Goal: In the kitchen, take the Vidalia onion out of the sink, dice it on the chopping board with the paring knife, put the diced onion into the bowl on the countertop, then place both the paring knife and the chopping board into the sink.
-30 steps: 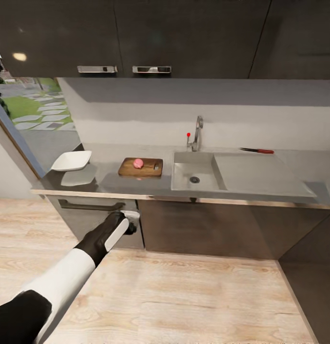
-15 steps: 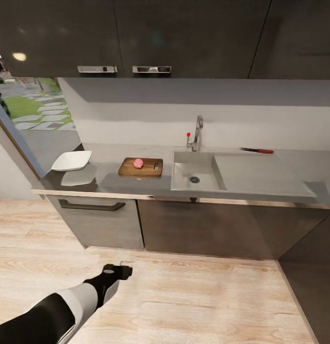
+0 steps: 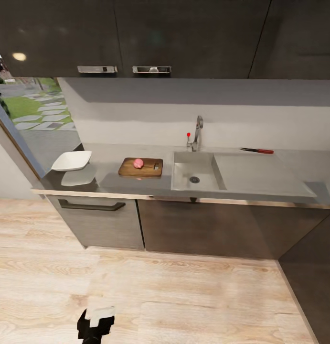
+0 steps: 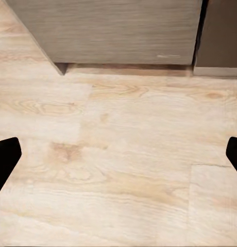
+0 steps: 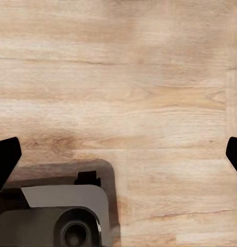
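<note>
The pink Vidalia onion lies on the brown chopping board, which rests on the grey countertop left of the sink. The red-handled paring knife lies behind the drainboard at the right. The white bowl sits at the countertop's left end. My left gripper hangs low over the wooden floor, far from the counter; in the left wrist view its fingertips stand wide apart, open and empty. The right gripper is open too, its fingers spread over bare floor.
A chrome tap with a red knob stands behind the basin. Dark wall cabinets hang above, base cabinets with a drawer handle below. Part of the robot's base lies under the right gripper.
The left arm has dropped from the drawer front down and back toward the floor, leaving its gripper at the head view's lower edge. The things on the counter have not moved.
</note>
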Controlling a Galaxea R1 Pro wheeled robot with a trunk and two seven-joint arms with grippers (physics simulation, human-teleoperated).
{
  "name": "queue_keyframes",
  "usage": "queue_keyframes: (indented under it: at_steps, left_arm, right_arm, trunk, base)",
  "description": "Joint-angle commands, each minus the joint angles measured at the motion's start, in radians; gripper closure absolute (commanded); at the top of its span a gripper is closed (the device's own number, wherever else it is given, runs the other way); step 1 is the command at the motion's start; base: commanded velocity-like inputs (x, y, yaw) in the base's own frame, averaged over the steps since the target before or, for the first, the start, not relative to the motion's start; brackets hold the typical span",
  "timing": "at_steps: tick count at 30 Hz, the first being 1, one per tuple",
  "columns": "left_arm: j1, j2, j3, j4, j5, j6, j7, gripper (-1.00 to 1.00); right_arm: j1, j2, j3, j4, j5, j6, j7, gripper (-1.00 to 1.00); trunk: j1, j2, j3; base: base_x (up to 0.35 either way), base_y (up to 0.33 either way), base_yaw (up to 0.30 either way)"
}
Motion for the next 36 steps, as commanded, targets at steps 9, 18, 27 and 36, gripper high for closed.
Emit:
queue_keyframes:
  at_steps: [9,18,27,36]
  left_arm:
    - [0.018,-0.004,-0.008,0.003,-0.005,-0.04,0.086,-1.0]
    - [0.019,-0.004,-0.008,0.003,-0.005,-0.038,0.089,-1.0]
    - [0.019,-0.004,-0.008,0.003,-0.005,-0.035,0.089,-1.0]
    - [0.019,-0.004,-0.008,0.003,-0.005,-0.033,0.089,-1.0]
  right_arm:
    - [-0.004,-0.004,0.011,0.015,-0.006,-0.109,-0.005,-1.0]
    - [-0.004,-0.004,0.011,0.016,-0.007,-0.118,-0.008,-1.0]
    - [-0.004,-0.003,0.007,0.015,-0.01,-0.118,-0.014,-1.0]
    - [-0.004,-0.003,0.008,0.014,-0.01,-0.119,-0.015,-1.0]
  trunk:
    - [0.001,-0.002,-0.002]
    - [0.001,-0.002,-0.002]
    - [0.001,-0.002,-0.002]
    - [0.001,-0.002,-0.002]
  base:
    - [0.0,0.0,0.0]
    - [0.0,0.0,0.0]
    - [0.0,0.0,0.0]
    - [0.0,0.0,0.0]
